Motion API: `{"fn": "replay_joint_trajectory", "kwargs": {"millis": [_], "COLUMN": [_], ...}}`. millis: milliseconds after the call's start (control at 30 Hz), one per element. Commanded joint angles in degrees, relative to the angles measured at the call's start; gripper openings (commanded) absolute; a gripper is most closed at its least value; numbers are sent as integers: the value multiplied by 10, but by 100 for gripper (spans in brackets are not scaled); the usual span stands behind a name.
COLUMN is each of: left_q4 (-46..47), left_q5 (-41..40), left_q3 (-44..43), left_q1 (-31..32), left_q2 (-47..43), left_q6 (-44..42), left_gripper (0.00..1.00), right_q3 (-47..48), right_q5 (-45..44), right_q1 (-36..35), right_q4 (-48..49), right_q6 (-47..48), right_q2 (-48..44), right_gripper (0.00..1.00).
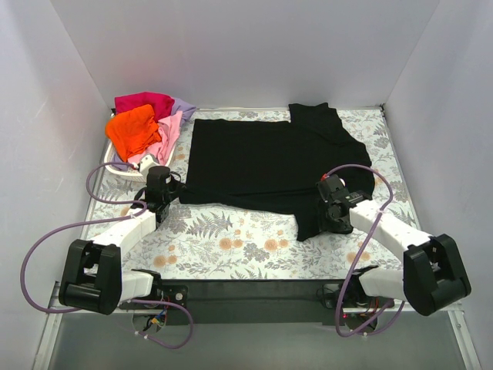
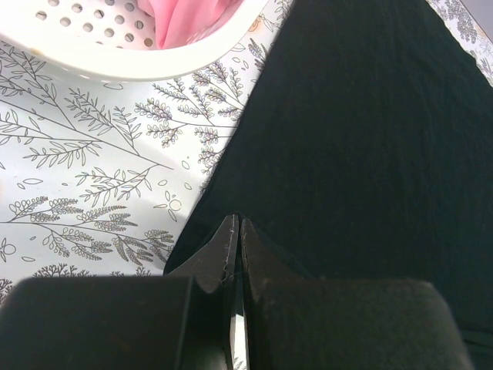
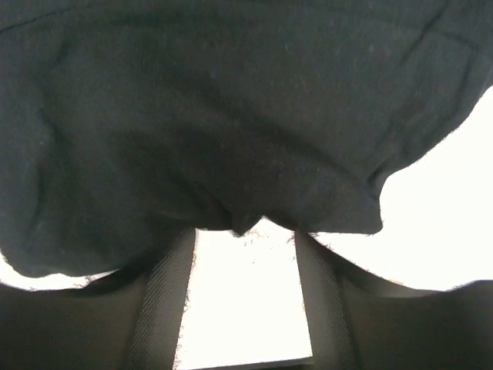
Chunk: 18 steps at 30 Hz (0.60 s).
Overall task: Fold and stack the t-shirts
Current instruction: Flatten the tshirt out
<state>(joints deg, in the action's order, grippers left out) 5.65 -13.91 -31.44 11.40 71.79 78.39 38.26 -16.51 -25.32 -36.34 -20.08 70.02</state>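
Observation:
The large black t-shirt (image 1: 262, 162) lies spread flat on the floral tabletop. My left gripper (image 1: 177, 187) sits at its near left corner. In the left wrist view the left gripper (image 2: 237, 223) is shut, its tips on the corner of the black shirt (image 2: 362, 131). My right gripper (image 1: 331, 208) is over the shirt's near right part. In the right wrist view the right gripper (image 3: 245, 231) is open, and the edge of the black cloth (image 3: 216, 116) drapes across its tips. Orange (image 1: 132, 129), magenta-red (image 1: 146, 102), pink (image 1: 168, 135) and lavender (image 1: 183, 108) shirts are piled at the back left.
The white lattice basket (image 1: 117, 163) holds the coloured shirts at the back left, and its rim (image 2: 115, 65) lies just beyond my left gripper. White walls close in the table on three sides. Purple cables loop beside both arms.

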Motion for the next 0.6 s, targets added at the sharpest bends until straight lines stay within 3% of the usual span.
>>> {"fn": "replay_joint_trajectory", "kwargs": {"millis": [0,200,433,567], "left_q4": [4,4,5,6], "left_q5": [-3,-6,4,11], "left_q3": [5,7,7,6], "left_q1": [-2,-2,-2,-2], "left_q2": [-16,-24,-22,-20], "left_q6": [-7,-9,-9,-10], "left_gripper": [0,0,0,0], "right_q3": [33,87,179,218], "right_q5": [-24,-20,-40,-60], "right_q1": [-3,-3,-2,7], "right_q4": [28,31,34,60], "right_q6": [10,36,64,75], "right_q2": [23,39,72,148], "right_gripper": [39,1,1,3]}}
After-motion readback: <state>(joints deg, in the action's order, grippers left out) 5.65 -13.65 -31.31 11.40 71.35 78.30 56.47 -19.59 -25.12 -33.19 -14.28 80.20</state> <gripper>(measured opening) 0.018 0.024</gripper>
